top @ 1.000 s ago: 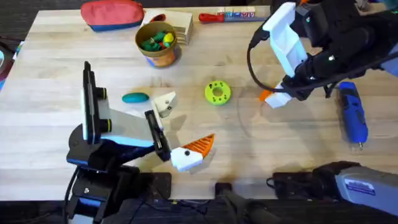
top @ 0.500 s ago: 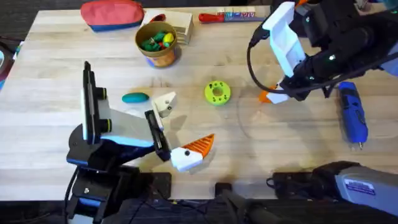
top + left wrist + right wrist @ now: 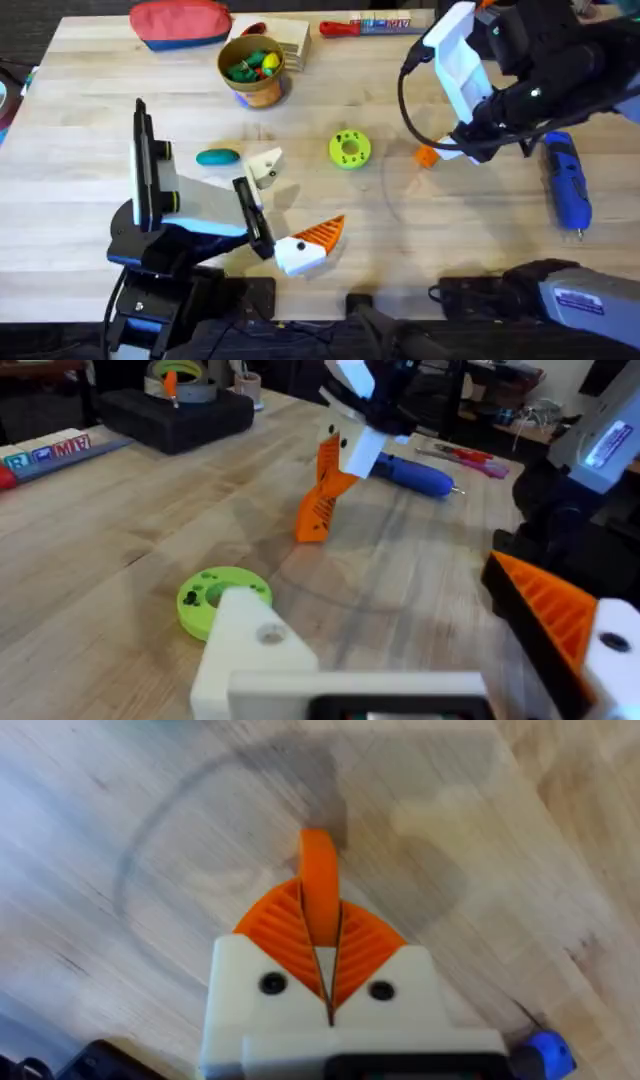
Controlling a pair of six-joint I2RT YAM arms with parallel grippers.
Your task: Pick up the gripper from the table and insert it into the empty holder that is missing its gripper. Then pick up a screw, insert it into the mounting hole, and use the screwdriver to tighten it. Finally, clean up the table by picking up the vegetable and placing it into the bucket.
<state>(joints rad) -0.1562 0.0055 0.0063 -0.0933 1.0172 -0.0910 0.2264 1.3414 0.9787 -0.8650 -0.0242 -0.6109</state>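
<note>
My right gripper (image 3: pixel 443 152) is shut on the gripper, a small orange ribbed wedge (image 3: pixel 427 156). The left wrist view shows the wedge (image 3: pixel 320 500) hanging steeply, its lower tip at the tabletop. In the right wrist view it (image 3: pixel 320 885) sticks out between the orange pads. My left gripper (image 3: pixel 292 200) rests open, with one orange finger (image 3: pixel 322 233) and a bare white holder (image 3: pixel 265 165) whose mounting hole (image 3: pixel 268 633) faces up. The teal vegetable (image 3: pixel 217 156) lies left of the holder. The bucket (image 3: pixel 252 68) stands at the back. The blue screwdriver (image 3: pixel 567 180) lies at the right. A dark screw can be made out on the lime-green disc.
A lime-green disc with holes (image 3: pixel 349 149) lies between the two grippers. A red pouch (image 3: pixel 180 22), a wooden block (image 3: pixel 285 40) and a red-handled tool (image 3: pixel 365 26) line the table's far edge. Bare wood (image 3: pixel 400 250) lies in front of the disc.
The orange wedge, already tipped up a second ago, still shows short from above and stands tipped up in my right gripper. The left arm has not moved.
</note>
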